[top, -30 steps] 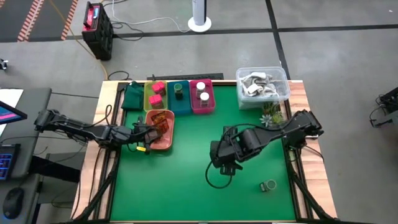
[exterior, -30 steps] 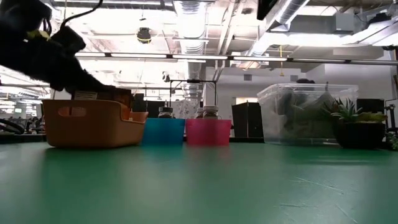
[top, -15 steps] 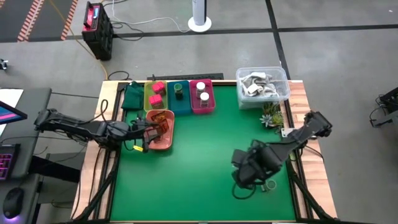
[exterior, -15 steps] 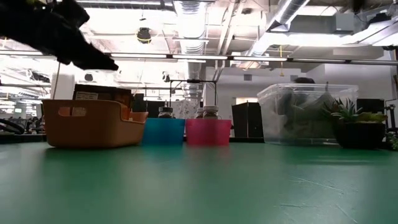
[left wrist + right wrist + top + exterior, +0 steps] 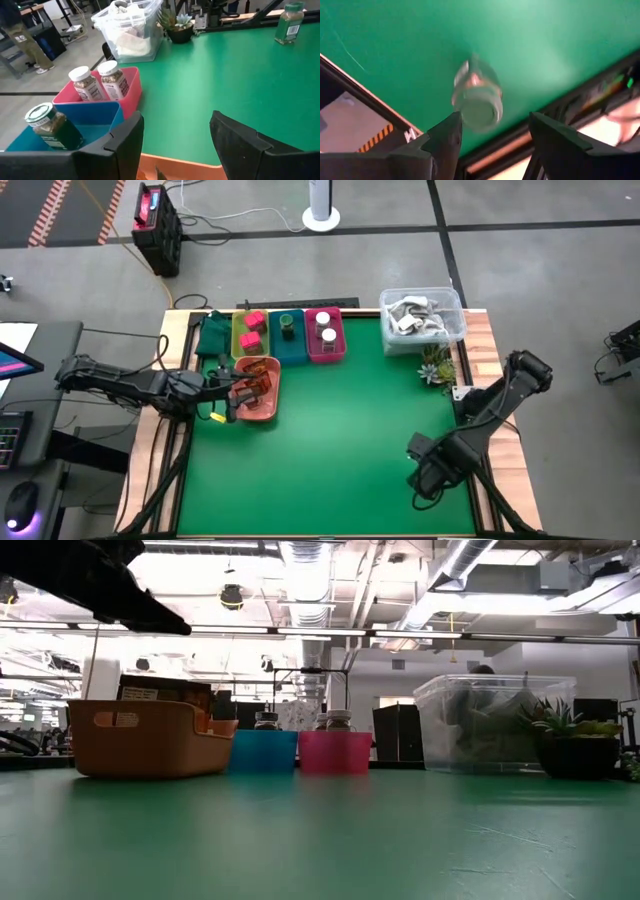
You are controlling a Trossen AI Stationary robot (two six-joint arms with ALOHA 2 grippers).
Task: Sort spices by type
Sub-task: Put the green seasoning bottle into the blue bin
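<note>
A lone green-lidded round jar [image 5: 477, 97] stands upright on the green mat near the table's near right corner [image 5: 286, 22]. My right gripper [image 5: 493, 120] hovers above it, open, a finger on either side, touching nothing; in the high view the gripper [image 5: 430, 478] hides the jar. My left gripper [image 5: 175, 130] is open over the salmon tray [image 5: 258, 402], which holds brown packets [image 5: 262, 378]. Pink blocks [image 5: 251, 330] lie in the yellow tray, a dark green jar [image 5: 50, 125] in the teal tray, two white-capped jars [image 5: 100, 82] in the magenta tray.
A clear plastic tub [image 5: 422, 318] of white-grey things and a small potted plant [image 5: 436, 365] sit at the far right. A dark green cloth [image 5: 212, 335] lies left of the yellow tray. The middle of the green mat [image 5: 340, 430] is bare.
My right arm has swung from the table's middle toward the near right corner and now stands over the lone jar. My left gripper has risen from the salmon tray.
</note>
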